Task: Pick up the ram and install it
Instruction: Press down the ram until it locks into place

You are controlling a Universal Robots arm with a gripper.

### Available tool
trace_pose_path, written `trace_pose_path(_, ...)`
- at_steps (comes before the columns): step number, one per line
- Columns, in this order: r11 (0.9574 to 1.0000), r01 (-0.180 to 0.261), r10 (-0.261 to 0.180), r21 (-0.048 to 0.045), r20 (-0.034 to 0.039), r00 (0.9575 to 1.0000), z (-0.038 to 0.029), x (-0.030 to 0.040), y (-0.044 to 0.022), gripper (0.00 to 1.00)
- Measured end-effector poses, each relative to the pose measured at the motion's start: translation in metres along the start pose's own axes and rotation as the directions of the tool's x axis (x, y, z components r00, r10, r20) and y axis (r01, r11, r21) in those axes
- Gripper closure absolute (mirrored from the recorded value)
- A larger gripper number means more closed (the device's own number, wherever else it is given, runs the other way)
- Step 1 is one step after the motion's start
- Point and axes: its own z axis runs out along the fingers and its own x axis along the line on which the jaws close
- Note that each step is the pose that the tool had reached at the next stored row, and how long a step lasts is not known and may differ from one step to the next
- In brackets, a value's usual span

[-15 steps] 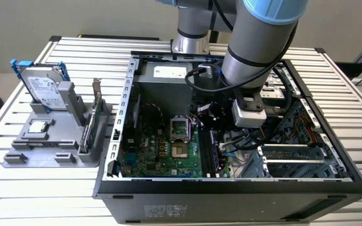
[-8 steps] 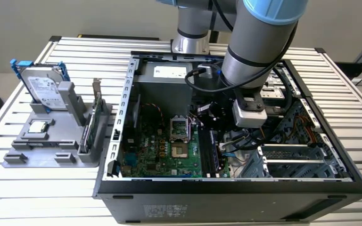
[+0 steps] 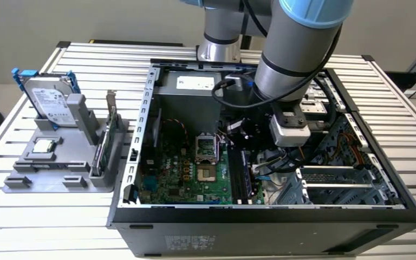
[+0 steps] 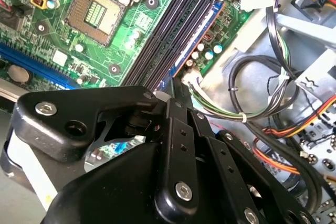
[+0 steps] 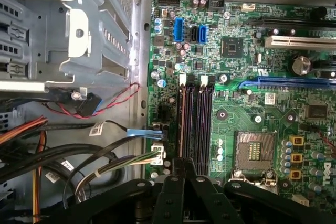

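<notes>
Ram (image 3: 241, 176) is standing on edge in the outermost of the black memory slots (image 5: 202, 124), the one lying nearest the cable bundle (image 5: 105, 150). In the second wrist view its bluish side (image 4: 202, 38) is running straight away from the fingertips. In the first wrist view it (image 5: 182, 124) is showing as a thin dark line leading out from them.

The gripper (image 5: 184, 162) is reaching down into the open computer case (image 3: 143, 135). Its black fingers (image 5: 195, 182) are drawn together on the ram's near end, with no gap showing between the tips in both wrist views (image 4: 169, 92). How deep the stick is sitting in its slot cannot be told.

The remaining slots are lying just beside the fingers on the side away from the cables. The processor socket (image 5: 254, 153) is lying beyond them on the green motherboard (image 5: 236, 93). The arm (image 3: 294, 65) is reaching down from above into the case.

Well apart from the fingers, outside the case towards the exterior view's left, a grey holder (image 3: 20, 184) is resting on the slatted bench (image 3: 49, 216). It is carrying a silver hard drive (image 3: 49, 100) and an upright card (image 3: 103, 146).
</notes>
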Motion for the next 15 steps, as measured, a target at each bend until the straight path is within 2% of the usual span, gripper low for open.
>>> trace_pose_path(7, 0.9972, 0.074, -0.074, -0.0022, -0.0022, 0.9972, 0.0, 0.0, -0.0009, 1.0)
trace_pose_path(15, 0.9888, 0.149, -0.149, -0.0044, -0.0043, 0.9888, -0.0001, 0.0, -0.0016, 1.0)
